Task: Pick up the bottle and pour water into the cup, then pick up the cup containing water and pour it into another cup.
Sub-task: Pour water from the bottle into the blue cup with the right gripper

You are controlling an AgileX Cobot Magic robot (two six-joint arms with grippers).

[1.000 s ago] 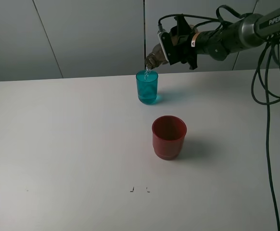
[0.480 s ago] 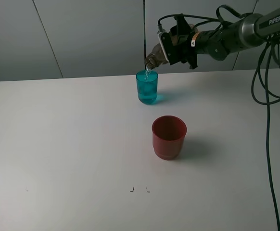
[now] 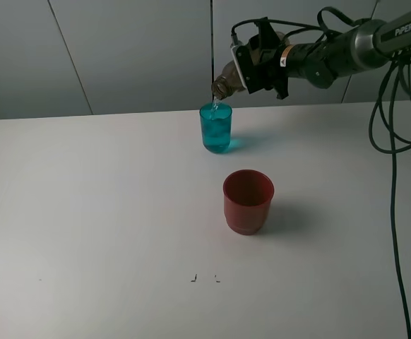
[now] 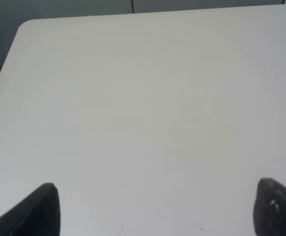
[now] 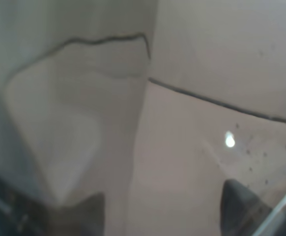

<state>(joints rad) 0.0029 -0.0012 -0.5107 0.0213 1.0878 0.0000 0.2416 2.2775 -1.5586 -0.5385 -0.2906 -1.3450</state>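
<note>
Right gripper (image 3: 251, 69), clamped on the tilted bottle (image 3: 223, 82), pours into the cup (image 3: 215, 128). Any sideways drift of the neck could spill past the narrow rim.

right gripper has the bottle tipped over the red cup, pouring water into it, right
No. The bottle in the right gripper is tipped over the teal cup, pouring water into it; the red cup stands apart, untouched. The exterior high view shows this.

Bottle (image 3: 224, 81) tipped over teal cup (image 3: 215, 128)
Right gripper (image 3: 256, 65) holds bottle, mouth just above cup rim; red cup (image 3: 248, 201) stands apart.
</note>
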